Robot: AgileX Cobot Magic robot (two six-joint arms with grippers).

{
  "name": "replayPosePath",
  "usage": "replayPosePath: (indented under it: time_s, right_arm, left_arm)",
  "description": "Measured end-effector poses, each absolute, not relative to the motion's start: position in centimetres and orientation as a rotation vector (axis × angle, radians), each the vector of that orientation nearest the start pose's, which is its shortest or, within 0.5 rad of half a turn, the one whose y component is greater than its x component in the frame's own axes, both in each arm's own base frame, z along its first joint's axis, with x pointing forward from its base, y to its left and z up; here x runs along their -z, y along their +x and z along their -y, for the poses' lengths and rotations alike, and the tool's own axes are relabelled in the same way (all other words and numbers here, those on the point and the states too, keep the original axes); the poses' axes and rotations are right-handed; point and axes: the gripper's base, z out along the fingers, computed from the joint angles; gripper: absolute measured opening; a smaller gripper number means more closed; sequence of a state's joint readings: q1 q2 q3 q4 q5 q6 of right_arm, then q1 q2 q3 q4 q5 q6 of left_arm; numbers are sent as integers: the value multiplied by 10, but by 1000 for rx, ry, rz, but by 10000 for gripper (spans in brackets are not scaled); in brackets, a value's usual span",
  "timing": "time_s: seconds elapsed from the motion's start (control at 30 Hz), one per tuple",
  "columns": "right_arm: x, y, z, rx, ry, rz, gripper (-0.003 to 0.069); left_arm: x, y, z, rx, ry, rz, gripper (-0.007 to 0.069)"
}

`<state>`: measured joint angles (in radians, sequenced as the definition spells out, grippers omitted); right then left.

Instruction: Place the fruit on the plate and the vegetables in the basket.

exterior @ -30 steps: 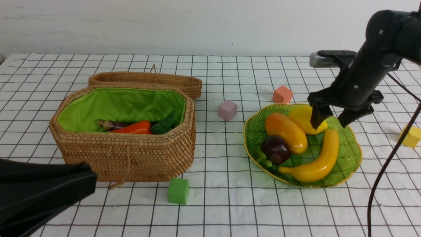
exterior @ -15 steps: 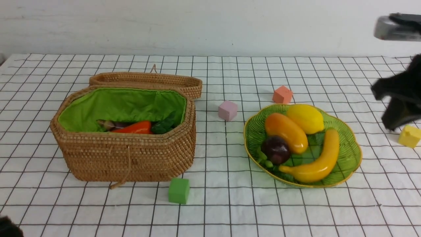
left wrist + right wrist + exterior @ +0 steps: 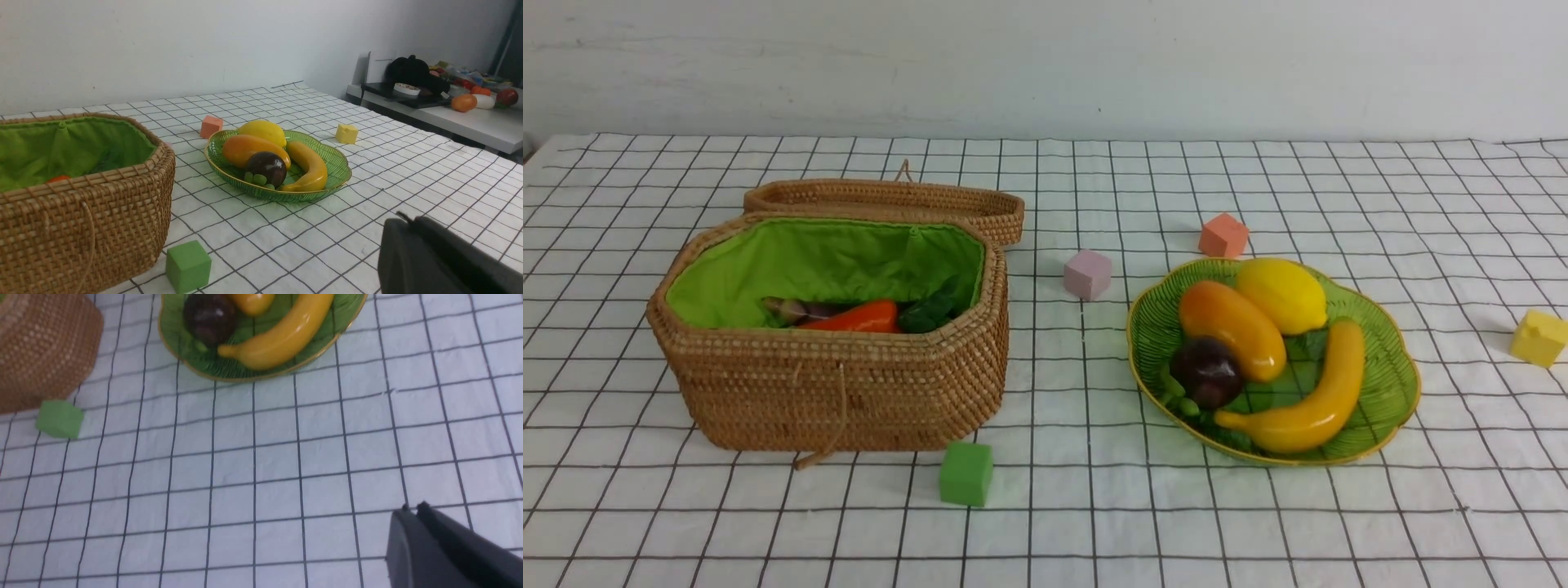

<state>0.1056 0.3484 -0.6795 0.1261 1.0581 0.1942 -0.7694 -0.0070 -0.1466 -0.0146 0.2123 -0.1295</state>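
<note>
Lemon [image 3: 1284,294] (front and left wrist views)

You see only left gripper [image 3: 433,257] and right gripper [image 3: 441,547]: matte black, blocky, smooth plastic bodies, each with thin seam along top edge.

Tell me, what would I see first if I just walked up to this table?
Probably the green plate on the right, piled with a banana, a lemon, an orange-yellow mango and a dark purple mangosteen. On the left stands a big wicker basket, its lid open, with an orange-red carrot peeking from the bright green lining. Small coloured cubes lie scattered on the checked cloth around them.
</note>
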Motion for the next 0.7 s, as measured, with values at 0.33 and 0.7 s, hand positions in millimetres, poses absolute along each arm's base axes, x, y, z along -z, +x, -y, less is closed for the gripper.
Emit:
replayPosePath:
  time_s: [0.33,0.7]
  right_arm:
    - [-270,16,-8,-361,146,-1855,53]
    - [-267,23,-6,-327,140,-1776,45]
  left_arm:
    - [-240,33,33,713,503,-1547,-13]
    - [-238,33,33,708,509,-1564,-13]
